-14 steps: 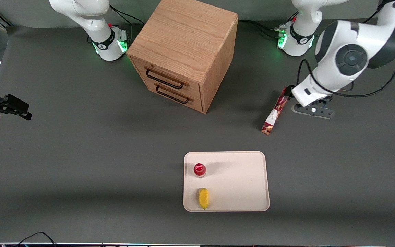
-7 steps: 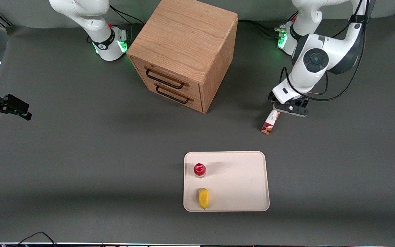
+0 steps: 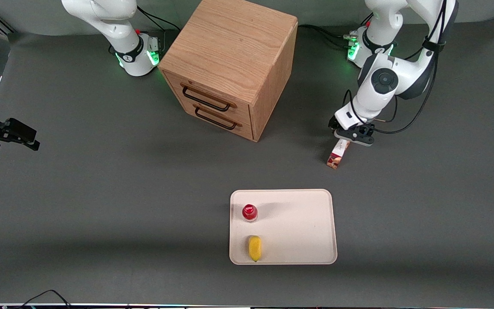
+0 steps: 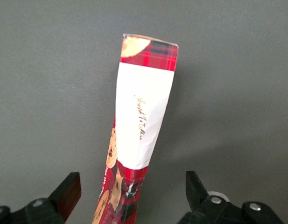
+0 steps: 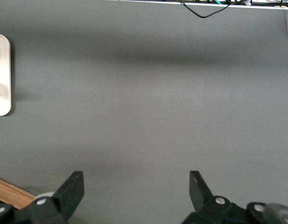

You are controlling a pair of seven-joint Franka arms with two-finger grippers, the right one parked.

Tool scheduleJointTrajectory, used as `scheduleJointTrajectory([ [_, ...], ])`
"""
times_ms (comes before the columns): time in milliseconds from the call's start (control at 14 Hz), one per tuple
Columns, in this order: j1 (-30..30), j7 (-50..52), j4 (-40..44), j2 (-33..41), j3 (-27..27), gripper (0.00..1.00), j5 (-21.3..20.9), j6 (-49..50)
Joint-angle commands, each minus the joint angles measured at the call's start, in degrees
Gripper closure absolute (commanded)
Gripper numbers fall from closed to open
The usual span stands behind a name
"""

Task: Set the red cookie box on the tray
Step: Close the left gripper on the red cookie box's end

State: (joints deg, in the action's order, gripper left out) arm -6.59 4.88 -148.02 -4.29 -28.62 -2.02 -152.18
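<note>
The gripper (image 3: 346,138) sits low over the red cookie box (image 3: 338,156), which stands on its long thin edge on the tabletop (image 3: 101,180), well apart from the tray (image 3: 307,227) and farther from the front camera than it; in the wrist view the fingers (image 4: 69,191) are spread wide, released, with the red cookie box (image 4: 141,116) running out between them and nearer to one finger than the other, neither touching it. The risk, as I judge it, is the off-centre line-up; the nearer finger would meet the cardboard first and push the narrow box over flat, or skew it so the grasp lands on a corner; a squeeze too hard could also buckle the thin carton. On the tray, a red-capped bottle (image 3: 250,212) and a yellow item (image 3: 254,248) crowd one side, so a careless drop could knock them.
</note>
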Motion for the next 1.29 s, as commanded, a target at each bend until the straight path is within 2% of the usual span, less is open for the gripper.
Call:
scheduleJointTrajectory([
  [0,0.7,0.66,-0.42,-0.8,0.41,0.05,-1.67,-0.93],
  [286,0.7,0.66,-0.42,-1.95,0.85,0.73,-2.64,-1.81],
  [357,0.61,0.66,-0.42,-2.3,0.94,1.0,-2.64,-1.72],
  [786,0.44,1.88,1.67,-0.46,1.46,1.0,-2.64,0.99],
  [1000,0.43,3.55,11.23,2.17,1.12,1.0,-2.46,16.76],
  [1214,0.7,4.09,25.72,1.75,0.85,1.0,-1.76,32.68],
])
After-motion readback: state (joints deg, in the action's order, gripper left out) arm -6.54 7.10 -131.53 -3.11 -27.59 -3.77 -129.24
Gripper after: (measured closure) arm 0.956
